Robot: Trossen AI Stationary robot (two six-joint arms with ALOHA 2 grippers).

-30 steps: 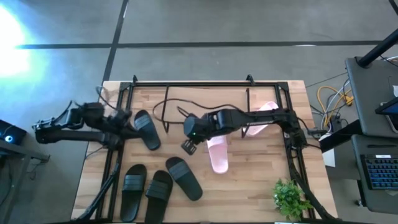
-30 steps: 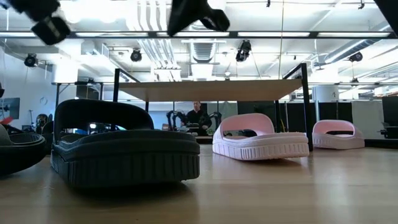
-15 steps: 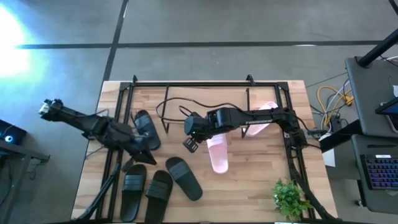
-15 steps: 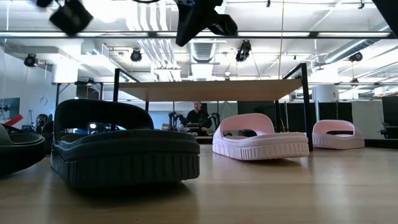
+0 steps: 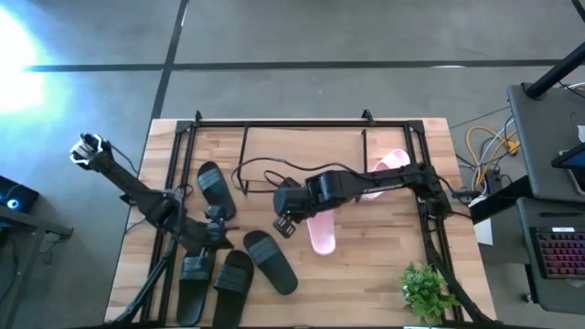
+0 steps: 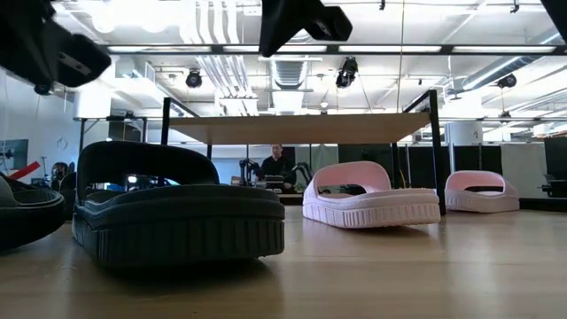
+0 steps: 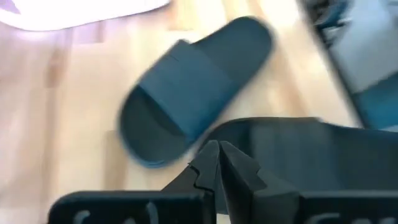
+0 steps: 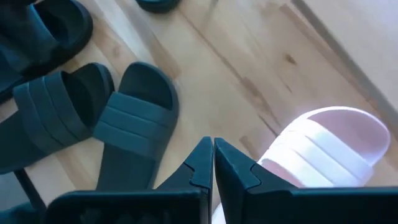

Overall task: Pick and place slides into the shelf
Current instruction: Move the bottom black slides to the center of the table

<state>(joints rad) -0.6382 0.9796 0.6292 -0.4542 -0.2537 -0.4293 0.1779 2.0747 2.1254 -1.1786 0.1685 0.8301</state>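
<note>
Dark left gripper (image 5: 216, 222) shut tight with nothing between the fingers, hovering above the 4 black slides (image 5: 269, 261) at the table's left-front part. Right gripper (image 5: 285, 222) likewise pressed closed and empty, poised mid-table just beside the nearer pink slide (image 5: 321, 232), with the 2nd pink slide (image 5: 385, 170) farther off toward the right rear. Beyond both, the shelf (image 6: 297, 127) standing at the back on thin black legs, light wood board bare, no slide on it.
</note>
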